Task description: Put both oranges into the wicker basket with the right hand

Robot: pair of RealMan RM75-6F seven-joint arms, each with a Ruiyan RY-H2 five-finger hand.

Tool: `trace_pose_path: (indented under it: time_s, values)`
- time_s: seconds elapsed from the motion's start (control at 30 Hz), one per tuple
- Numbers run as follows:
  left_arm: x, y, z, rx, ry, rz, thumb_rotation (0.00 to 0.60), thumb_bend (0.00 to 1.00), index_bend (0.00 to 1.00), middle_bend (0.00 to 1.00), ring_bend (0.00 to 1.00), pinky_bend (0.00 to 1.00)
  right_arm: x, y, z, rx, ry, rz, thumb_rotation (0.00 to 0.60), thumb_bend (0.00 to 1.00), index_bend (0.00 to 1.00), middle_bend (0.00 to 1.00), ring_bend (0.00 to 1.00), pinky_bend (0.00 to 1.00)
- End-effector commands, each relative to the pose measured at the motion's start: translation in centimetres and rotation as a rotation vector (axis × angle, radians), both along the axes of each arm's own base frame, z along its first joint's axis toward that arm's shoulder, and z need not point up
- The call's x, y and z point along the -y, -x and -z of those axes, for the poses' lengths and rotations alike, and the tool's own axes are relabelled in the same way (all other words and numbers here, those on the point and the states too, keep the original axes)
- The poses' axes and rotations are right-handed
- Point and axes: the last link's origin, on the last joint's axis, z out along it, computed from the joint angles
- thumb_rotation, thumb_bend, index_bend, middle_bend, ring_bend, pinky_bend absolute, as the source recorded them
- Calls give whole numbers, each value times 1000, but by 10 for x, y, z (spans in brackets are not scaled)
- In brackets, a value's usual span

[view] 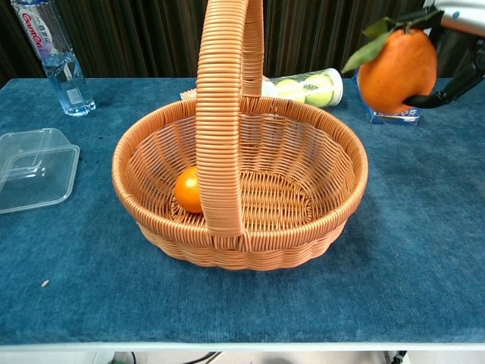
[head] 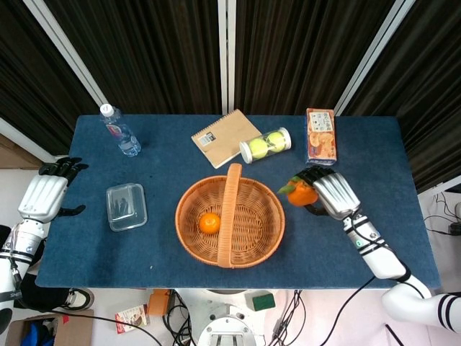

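Note:
A wicker basket [head: 267, 222] [view: 333, 220] with a tall handle stands at the table's middle front. One small orange [head: 209, 223] [view: 187, 189] lies inside it, left of the handle. My right hand [head: 328, 194] [view: 458, 45] grips a second orange [head: 301, 193] [view: 396, 70] with green leaves, held in the air just right of the basket's rim. My left hand [head: 46, 193] hangs off the table's left edge, fingers spread, holding nothing.
A clear plastic box [head: 127, 206] [view: 30, 168] lies left of the basket. At the back stand a water bottle [head: 119, 130], a spiral notebook [head: 225, 137], a tube of tennis balls [head: 265, 144] and an orange-printed carton [head: 320, 135].

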Motion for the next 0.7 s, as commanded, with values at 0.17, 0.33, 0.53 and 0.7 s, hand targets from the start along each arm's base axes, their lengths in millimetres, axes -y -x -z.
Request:
trace_pose_path:
  time_s: [0.17, 0.33, 0.53, 0.7]
  values:
    - [1, 4, -2, 11, -6, -4, 600, 116, 202, 111, 76, 282, -31, -47, 7, -69, -73, -156, 600, 246, 367, 297, 231, 409]
    - [5, 9, -6, 11, -10, -12, 600, 116, 202, 111, 73, 281, -31, -65, 45, -114, -153, -188, 600, 243, 355, 294, 230, 409]
    - [7, 16, -13, 20, -27, -25, 600, 116, 202, 111, 70, 281, -24, -83, 86, -165, -208, -209, 600, 240, 341, 288, 230, 409]
    - [9, 19, -16, 25, -36, -30, 600, 116, 202, 111, 70, 281, -20, -88, 103, -222, -227, -201, 600, 235, 318, 274, 221, 409]
